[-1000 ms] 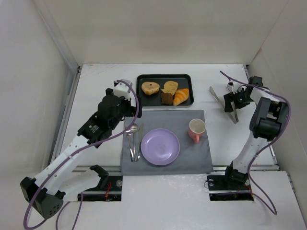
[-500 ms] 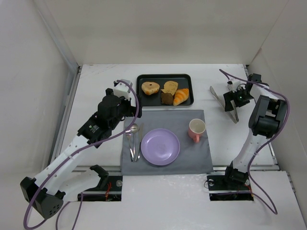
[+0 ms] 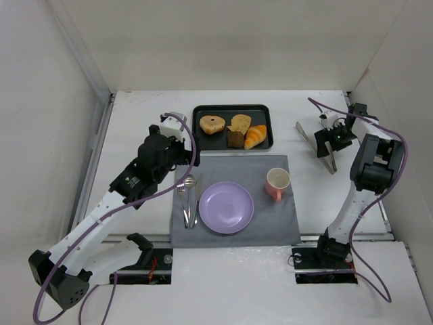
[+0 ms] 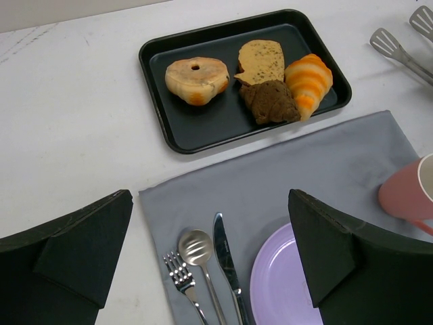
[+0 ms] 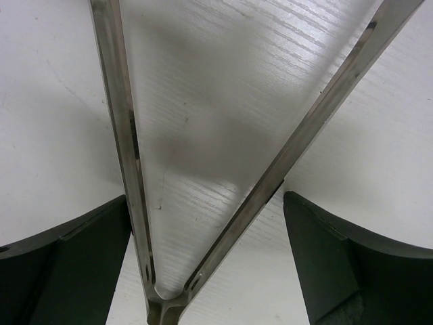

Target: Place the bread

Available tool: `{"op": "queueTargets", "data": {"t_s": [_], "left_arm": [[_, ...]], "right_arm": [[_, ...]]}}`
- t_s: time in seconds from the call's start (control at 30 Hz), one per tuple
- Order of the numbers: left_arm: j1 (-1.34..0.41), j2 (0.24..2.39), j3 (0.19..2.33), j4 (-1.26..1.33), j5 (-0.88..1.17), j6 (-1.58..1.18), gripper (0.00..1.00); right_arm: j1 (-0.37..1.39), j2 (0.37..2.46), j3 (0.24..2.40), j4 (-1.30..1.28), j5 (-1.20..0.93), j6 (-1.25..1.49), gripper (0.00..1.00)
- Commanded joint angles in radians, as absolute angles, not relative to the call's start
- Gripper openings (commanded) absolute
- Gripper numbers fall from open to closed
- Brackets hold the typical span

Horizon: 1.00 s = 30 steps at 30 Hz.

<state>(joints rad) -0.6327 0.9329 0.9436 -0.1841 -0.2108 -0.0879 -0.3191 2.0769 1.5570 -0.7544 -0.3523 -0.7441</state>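
Observation:
The bread (image 3: pixel 212 124) is a round tan bun with a dark hollow. It lies at the left end of the black tray (image 3: pixel 233 107), and also shows in the left wrist view (image 4: pixel 197 79). My left gripper (image 3: pixel 177 154) is open and empty. It hangs over the left side of the grey mat, above the cutlery (image 4: pixel 203 261) and close to the tray's near left corner. My right gripper (image 3: pixel 336 139) is open at the far right. Its fingers (image 5: pixel 74 264) stand either side of the metal tongs (image 5: pixel 304 142), which lie on the table near their hinge.
A brown cake chunk (image 3: pixel 235 138), a tan slice (image 3: pixel 240 123) and an orange croissant (image 3: pixel 256 136) share the tray. A purple plate (image 3: pixel 226 207), pink cup (image 3: pixel 277 181), fork, spoon and knife (image 3: pixel 189 198) lie on the grey mat (image 3: pixel 270 227). White walls enclose the table.
My right gripper has stayed still over the tongs. The left arm and the bread have not moved.

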Motion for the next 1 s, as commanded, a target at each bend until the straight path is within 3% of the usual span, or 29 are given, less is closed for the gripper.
{"op": "queueTargets", "data": {"t_s": [0.0, 0.83, 0.93, 0.97], "left_arm": [[-0.629, 0.907, 0.979, -0.161, -0.216, -0.098, 1.0], [-0.629, 0.907, 0.979, -0.161, -0.235, -0.098, 1.0], [-0.629, 0.907, 0.979, -0.161, -0.235, -0.098, 1.0], [-0.629, 0.907, 0.979, -0.161, -0.235, -0.098, 1.0]], "right_arm": [[-0.311, 2.086, 1.557, -0.752, -0.33, -0.732, 0.95], [-0.291, 2.005, 1.447, -0.64, -0.255, -0.799, 0.95], [-0.282, 2.005, 1.447, -0.63, -0.255, -0.799, 0.88], [-0.282, 2.005, 1.447, -0.63, -0.255, -0.799, 0.81]]}}
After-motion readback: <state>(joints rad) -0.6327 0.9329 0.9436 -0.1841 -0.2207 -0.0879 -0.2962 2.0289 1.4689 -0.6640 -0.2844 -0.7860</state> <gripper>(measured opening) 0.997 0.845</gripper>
